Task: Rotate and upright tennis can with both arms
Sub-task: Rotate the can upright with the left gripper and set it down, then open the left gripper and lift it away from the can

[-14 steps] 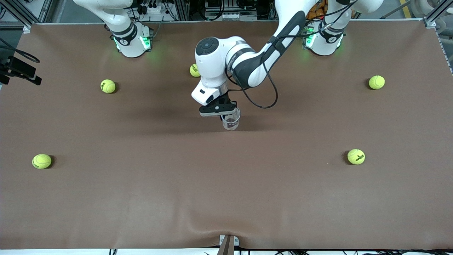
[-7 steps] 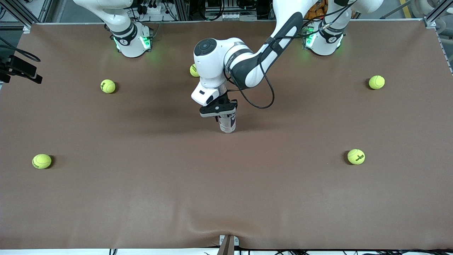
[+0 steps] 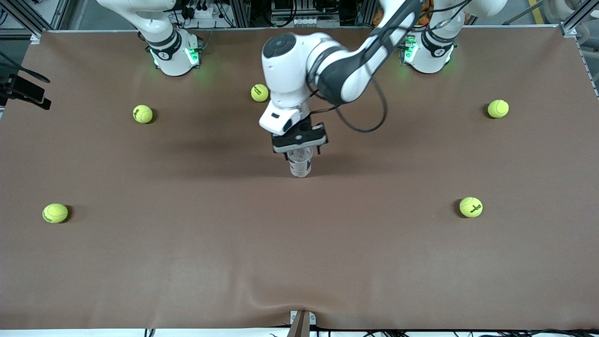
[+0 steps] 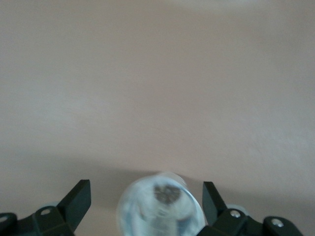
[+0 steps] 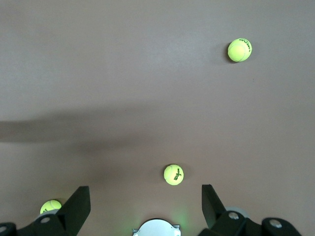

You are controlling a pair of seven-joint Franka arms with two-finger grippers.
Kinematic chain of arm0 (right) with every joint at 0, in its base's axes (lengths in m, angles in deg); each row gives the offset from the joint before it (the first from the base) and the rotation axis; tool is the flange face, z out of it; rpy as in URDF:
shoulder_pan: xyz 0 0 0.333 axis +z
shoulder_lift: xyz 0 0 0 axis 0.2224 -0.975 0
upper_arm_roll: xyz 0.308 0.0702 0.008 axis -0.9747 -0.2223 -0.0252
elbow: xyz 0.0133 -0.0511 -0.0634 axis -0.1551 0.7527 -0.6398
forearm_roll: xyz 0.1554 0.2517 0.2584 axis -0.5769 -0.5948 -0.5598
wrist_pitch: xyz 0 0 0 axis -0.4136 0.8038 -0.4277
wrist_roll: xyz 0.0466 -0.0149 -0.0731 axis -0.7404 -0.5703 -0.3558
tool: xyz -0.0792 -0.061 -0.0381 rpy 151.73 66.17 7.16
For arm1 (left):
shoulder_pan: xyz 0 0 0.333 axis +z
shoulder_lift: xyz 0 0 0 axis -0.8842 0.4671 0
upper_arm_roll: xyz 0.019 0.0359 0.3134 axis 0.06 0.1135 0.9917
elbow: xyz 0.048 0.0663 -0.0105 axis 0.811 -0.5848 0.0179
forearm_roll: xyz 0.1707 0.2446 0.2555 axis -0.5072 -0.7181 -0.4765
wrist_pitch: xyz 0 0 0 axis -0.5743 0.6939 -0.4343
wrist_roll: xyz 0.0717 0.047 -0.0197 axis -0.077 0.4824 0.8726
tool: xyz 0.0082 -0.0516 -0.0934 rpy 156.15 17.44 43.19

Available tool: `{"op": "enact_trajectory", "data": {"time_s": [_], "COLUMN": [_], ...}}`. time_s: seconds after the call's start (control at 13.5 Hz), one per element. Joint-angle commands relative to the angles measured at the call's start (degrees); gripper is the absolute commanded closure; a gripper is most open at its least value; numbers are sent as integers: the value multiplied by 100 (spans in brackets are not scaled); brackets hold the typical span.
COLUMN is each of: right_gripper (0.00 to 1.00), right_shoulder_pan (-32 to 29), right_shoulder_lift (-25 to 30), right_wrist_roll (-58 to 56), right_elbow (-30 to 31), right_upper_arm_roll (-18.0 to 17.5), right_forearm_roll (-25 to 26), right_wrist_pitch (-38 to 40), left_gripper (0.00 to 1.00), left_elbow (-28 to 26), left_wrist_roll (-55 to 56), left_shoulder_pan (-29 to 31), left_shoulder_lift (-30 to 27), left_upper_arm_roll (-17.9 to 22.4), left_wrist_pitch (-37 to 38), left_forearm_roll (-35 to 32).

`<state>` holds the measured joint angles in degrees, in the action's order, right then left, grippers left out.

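Jaws of the left gripper spread wide, clear of the upright tennis can just beneath them; right gripper waits open above the worktop

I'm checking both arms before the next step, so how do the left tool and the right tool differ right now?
The left tool hangs over the upright tennis can at mid-table; the right tool sits high over the table near its own base, with no can under it. The left tool's fingers flank the can's top without touching; the right tool's fingers flank bare table and a tennis ball. Both are open and holding nothing.
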<state>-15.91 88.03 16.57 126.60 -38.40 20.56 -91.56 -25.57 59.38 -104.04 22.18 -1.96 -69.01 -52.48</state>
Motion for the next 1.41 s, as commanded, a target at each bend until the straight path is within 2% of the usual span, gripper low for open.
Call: {"op": "enact_trajectory", "data": {"time_s": [0.0,0.22,0.59,0.96,1.04,1.19,1.33], "right_gripper": [0,0,0,0,0,0,0], "right_shoulder_pan": [-10,-10,-19,-19,-27,-36,-28], "right_shoulder_lift": [26,9,0,-18,-18,-18,-18], "right_wrist_roll": [78,69,61,-114,-341,-519,-519], "right_elbow": [-16,-16,-16,-8,-8,-8,-8], "right_upper_arm_roll": [-17,-17,-17,-17,-17,-17,-17], "right_forearm_roll": [76,-3,-275,-267,-267,-267,-267], "right_wrist_pitch": [54,-16,-69,-148,-148,-157,-157], "left_gripper": [0,0,0,0,0,0,0], "left_elbow": [-98,-98,-115,-150,-168,-185,-264], "left_wrist_roll": [-141,-772,-2925,-4164,-4333,-5068,-5283], "left_shoulder_pan": [241,819,2165,2921,3114,3510,3704], "left_shoulder_lift": [-511,-950,-1601,-2146,-2226,-2296,-2375], "left_upper_arm_roll": [-31,-13,-31,-31,-31,-31,-31], "left_wrist_pitch": [336,520,1239,2136,2164,2190,2304], "left_forearm_roll": [56,671,1427,1585,1821,1920,2042]}}
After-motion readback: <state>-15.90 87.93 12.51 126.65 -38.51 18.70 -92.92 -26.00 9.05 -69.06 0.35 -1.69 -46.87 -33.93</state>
